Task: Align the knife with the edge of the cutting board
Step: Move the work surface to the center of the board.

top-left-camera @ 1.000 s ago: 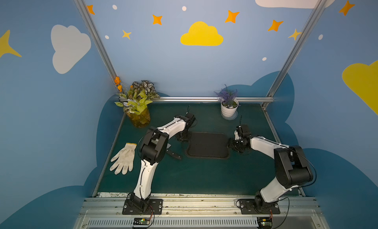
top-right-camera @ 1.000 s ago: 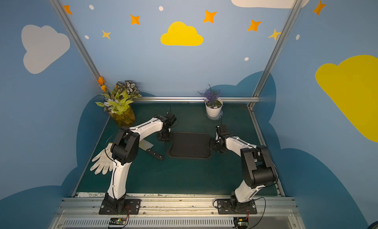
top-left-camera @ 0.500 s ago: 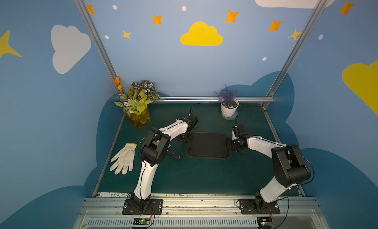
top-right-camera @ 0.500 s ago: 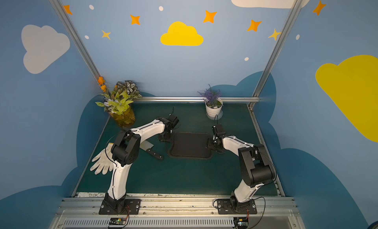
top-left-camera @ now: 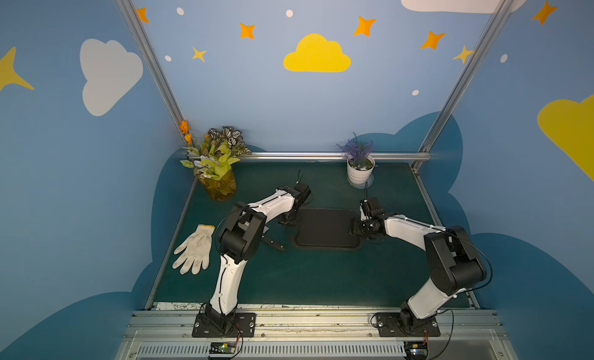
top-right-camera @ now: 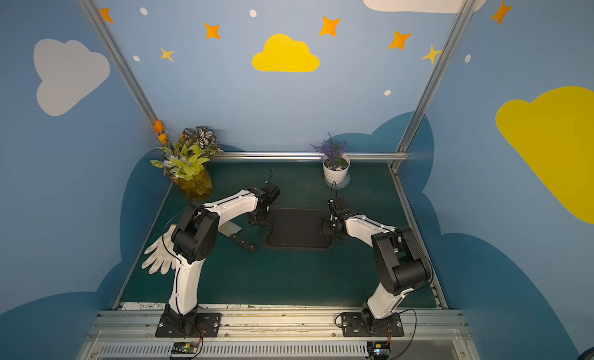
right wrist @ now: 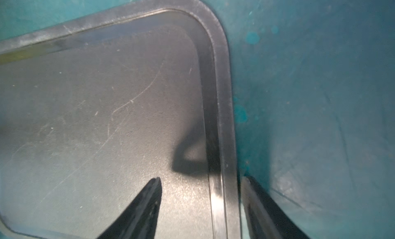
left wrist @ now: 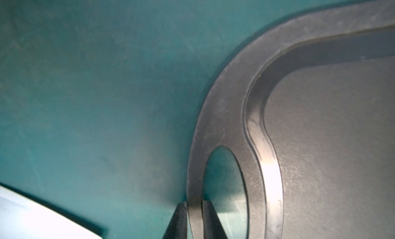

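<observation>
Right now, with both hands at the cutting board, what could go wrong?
The left hand pinches only the thin strip by the handle slot of the cutting board; a pull could twist or slip it.
The right hand straddles the opposite rim with jaws apart, so it may not steady the board.
The knife lies angled on the mat beside the left arm; the sliding board or arm might knock it.
</observation>
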You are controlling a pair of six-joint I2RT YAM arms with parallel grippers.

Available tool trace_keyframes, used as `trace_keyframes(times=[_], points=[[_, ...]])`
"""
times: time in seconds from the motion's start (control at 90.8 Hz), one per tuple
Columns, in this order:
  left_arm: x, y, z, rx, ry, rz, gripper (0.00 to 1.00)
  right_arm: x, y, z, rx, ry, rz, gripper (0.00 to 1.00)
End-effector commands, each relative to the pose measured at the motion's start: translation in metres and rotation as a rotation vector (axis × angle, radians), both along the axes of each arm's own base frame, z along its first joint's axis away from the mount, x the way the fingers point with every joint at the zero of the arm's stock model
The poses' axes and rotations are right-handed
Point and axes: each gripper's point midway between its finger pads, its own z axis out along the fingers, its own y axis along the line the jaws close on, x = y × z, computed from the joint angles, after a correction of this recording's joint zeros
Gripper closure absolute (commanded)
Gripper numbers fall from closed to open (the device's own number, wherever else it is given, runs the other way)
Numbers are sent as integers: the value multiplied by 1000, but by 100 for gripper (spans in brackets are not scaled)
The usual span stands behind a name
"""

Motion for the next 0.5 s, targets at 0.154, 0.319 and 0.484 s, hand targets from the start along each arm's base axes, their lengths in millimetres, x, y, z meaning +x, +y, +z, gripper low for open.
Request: trace_keyframes(times=[0.154,0.319,0.484], points=[[-51,35,-29,132,224,11,82,-28,25,-28,42,136,53,37],[-48,43,-31,127,231,35,83,-23,33,-21,54,117,56,37],[-43,51,-28,132,220,52,83,-21,41,-19,60,106,62,37]])
